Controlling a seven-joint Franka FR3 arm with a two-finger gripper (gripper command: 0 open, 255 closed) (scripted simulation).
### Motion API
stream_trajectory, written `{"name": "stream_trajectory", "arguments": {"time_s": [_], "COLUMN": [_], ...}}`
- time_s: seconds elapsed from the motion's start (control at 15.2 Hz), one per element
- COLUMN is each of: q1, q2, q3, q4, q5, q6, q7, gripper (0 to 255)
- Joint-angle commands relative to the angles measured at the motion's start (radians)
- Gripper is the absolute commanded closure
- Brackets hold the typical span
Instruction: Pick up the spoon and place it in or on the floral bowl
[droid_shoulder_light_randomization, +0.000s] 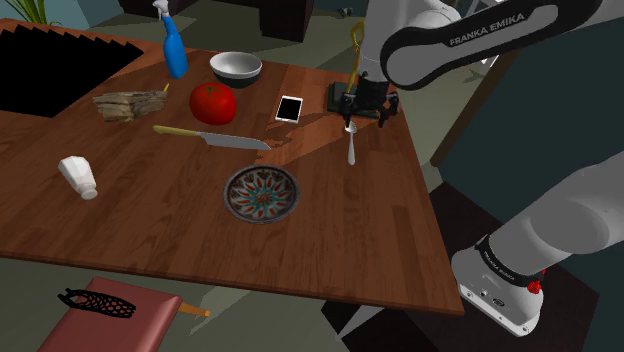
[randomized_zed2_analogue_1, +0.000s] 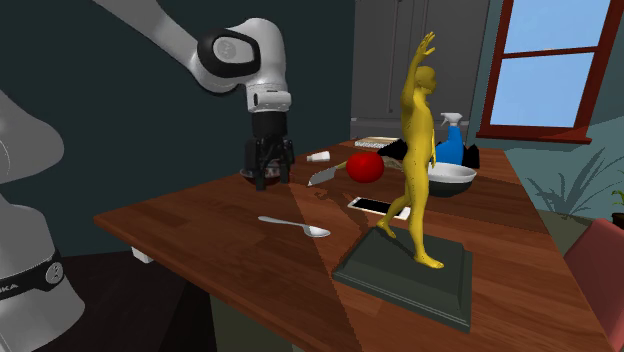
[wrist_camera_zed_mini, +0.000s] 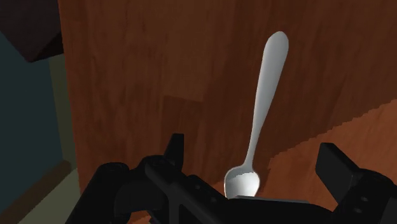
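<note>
- Spoon (droid_shoulder_light_randomization: 351, 148) lies flat on the wooden surface (droid_shoulder_light_randomization: 330, 240), near the edge at the shoulder view's right. It is not lifted, so I judge the task barely begun: the grasp, the carry and the placing are all left.
- At the shoulder view's far left lies a white shaker (droid_shoulder_light_randomization: 78, 177) on its side. Further right lie a knife (droid_shoulder_light_randomization: 210, 137) and a red tomato (droid_shoulder_light_randomization: 213, 102). All three are well apart from the spoon and have no part in the job.
- The floral bowl (droid_shoulder_light_randomization: 240, 190) sits upright near the middle of the surface with nothing in it. It is well apart from the spoon, with bare wood between the two, so the carry looks unobstructed.
- A white phone (droid_shoulder_light_randomization: 290, 108) lies behind the bowl, clear of that path.
- In the wrist view the spoon (wrist_camera_zed_mini: 261, 108) has its bowl end between the two fingers and its handle running away from them.
- The claw (droid_shoulder_light_randomization: 365, 120) hangs over the spoon's bowl end, released. Its fingers (wrist_camera_zed_mini: 337, 167) stand apart on either side and do not clasp the spoon.
- In the second exterior view the claw (randomized_zed2_analogue_1: 268, 183) hovers low over the surface near the spoon (randomized_zed2_analogue_1: 293, 226).
- The approach seems nearly finished; what it wants now is a short descent and a squeeze.
</note>
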Motion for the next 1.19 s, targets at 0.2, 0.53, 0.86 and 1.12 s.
{"name": "stream_trajectory", "arguments": {"time_s": [0.2,0.53,0.86,1.12], "q1": [-0.021,-0.026,-0.028,-0.028], "q2": [0.176,0.222,0.237,0.237], "q3": [0.025,0.016,0.013,0.013], "q4": [0.056,0.034,0.028,0.028], "q5": [-0.129,-0.169,-0.183,-0.183], "q6": [0.069,0.131,0.150,0.150], "q7": [0.192,0.219,0.228,0.228], "gripper": [0,0,0,0]}}
